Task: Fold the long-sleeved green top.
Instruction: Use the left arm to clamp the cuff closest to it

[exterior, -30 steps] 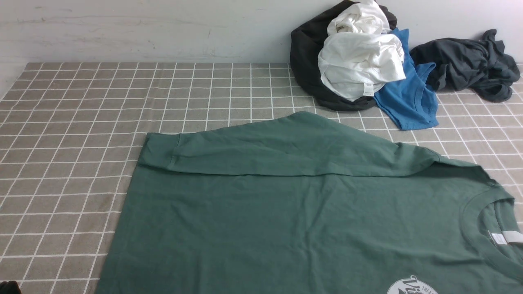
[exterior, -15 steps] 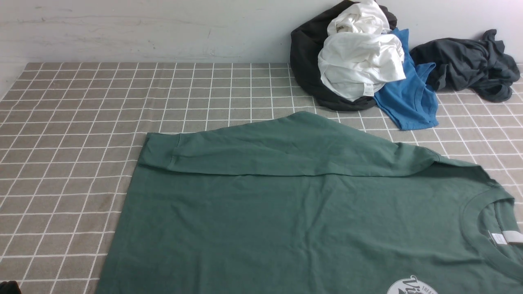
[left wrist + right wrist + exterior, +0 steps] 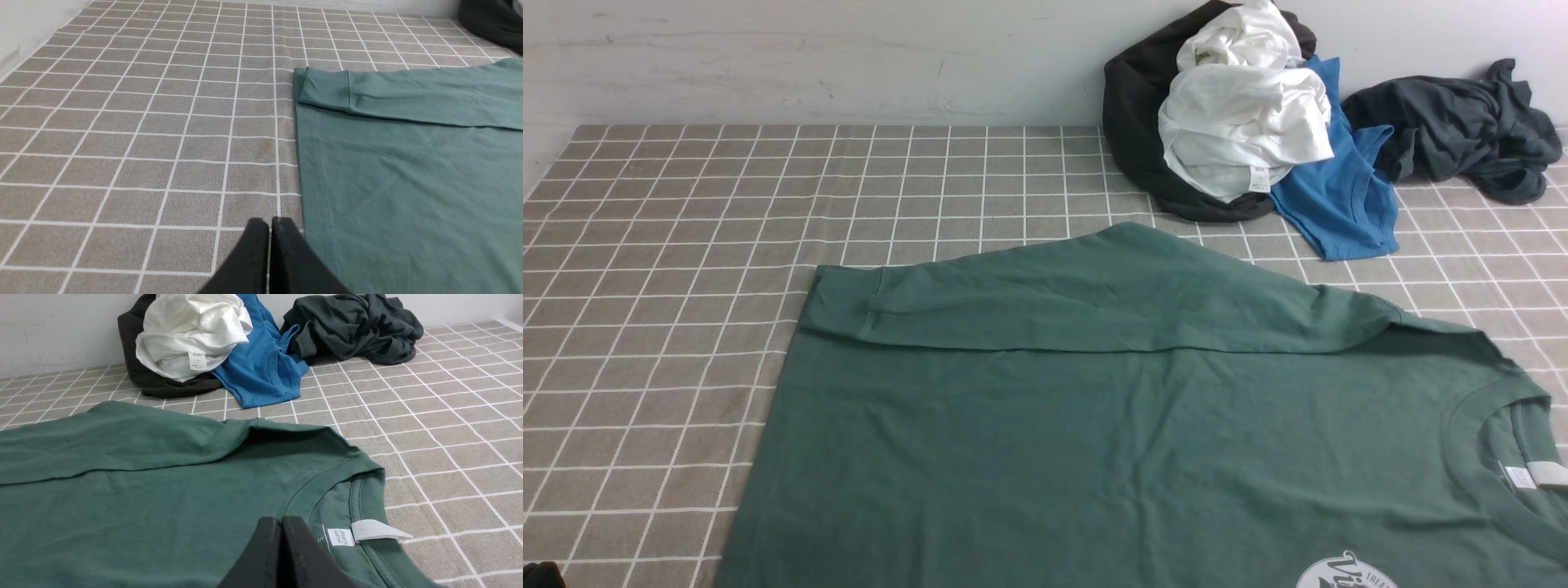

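**Ready for the next fold**

Left gripper (image 3: 269,223) and right gripper (image 3: 281,522) each have their jaws pressed together and hold nothing. They hover by the hem and collar. The dark green cotton long-sleeved top (image 3: 1094,425) lies flat toward 6 o'clock, its far sleeve (image 3: 1094,302) laid inward, probably to narrow it.

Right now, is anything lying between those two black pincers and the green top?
Nothing visible. The left gripper sits beside the hem of the green top, the right gripper at its collar; the heap of other clothes lies apart, by the wall.
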Robot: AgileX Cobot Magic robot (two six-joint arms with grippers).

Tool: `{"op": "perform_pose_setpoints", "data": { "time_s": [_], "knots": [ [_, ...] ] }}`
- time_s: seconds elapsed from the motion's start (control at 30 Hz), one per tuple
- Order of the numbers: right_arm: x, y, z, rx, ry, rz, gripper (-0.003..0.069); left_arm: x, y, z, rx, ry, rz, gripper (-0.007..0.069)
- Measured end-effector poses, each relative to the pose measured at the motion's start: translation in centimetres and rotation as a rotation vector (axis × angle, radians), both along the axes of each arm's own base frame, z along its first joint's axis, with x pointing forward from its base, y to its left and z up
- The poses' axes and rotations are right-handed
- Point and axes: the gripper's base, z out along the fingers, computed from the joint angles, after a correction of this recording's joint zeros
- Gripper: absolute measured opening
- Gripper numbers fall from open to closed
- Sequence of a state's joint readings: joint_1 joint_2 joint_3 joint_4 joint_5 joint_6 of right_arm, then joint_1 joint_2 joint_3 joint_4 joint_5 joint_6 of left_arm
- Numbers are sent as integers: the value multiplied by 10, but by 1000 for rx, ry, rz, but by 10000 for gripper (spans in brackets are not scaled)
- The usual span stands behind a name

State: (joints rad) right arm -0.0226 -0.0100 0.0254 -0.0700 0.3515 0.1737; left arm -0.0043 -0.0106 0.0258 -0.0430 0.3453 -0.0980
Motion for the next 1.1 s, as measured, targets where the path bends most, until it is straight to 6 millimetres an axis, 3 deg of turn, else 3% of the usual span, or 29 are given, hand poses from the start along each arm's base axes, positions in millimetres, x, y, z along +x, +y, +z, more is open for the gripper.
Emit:
{"op": "perform_pose_setpoints", "data": {
  "time_s": [0.37,0.53,0.6,0.7,0.83,0.93,1.1],
  "knots": [
    [0,0,0,19,-1,1,-14,0,0,0,-1,0,0,-8],
    [0,4,0,192,-4,5,-14,0,-2,1,-65,-5,-1,-8],
    [0,6,0,303,-8,6,-14,0,-4,2,-160,-11,0,-8],
    [0,11,2,670,-19,5,-14,1,-11,6,-548,-27,16,-8],
    [0,15,6,982,-32,8,-14,1,-16,12,-912,-26,22,-8],
    [1,15,8,1005,-44,13,-14,1,-18,13,-972,-26,13,-8],
    [1,14,8,886,-56,24,-14,1,-18,14,-950,-31,1,-8]
  ]
}}
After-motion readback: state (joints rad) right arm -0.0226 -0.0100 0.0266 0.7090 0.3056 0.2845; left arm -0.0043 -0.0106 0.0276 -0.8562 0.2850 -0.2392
